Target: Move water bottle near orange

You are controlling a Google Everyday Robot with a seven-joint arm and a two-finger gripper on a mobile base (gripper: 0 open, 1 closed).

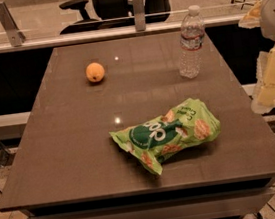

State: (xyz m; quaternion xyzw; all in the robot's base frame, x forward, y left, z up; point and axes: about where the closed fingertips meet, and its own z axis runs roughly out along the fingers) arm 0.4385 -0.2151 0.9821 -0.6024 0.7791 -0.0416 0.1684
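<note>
Plainly, the move turned on one relation: the bottle (191, 44) stood to the left of the gripper (271, 86) as the camera showed it, and somewhat farther back, with open space between the two. I noted the gripper at the right edge of the view, beyond the right side of the table (83, 154). Only pale cream sections of it were visible, and I could not tell whether it was released or clenched. It held nothing that I could see. The bottle stood upright, long axis vertical, white cap up, near the back right corner of the table. The orange (95, 72) lay near the back left, well apart from the bottle and at roughly the same depth. I judged that the approach would run leftward to the bottle body, followed by a lateral carry along the back of the table. A green snack bag (168, 135) lay nearer the front, right of centre, clear of that line. The table was dark, smooth and glossy, with light reflections. I judged that the upright bottle could tip if nudged high. Behind the table ran a rail (92, 35) with metal posts, and an office chair (113, 1) stood beyond it.
</note>
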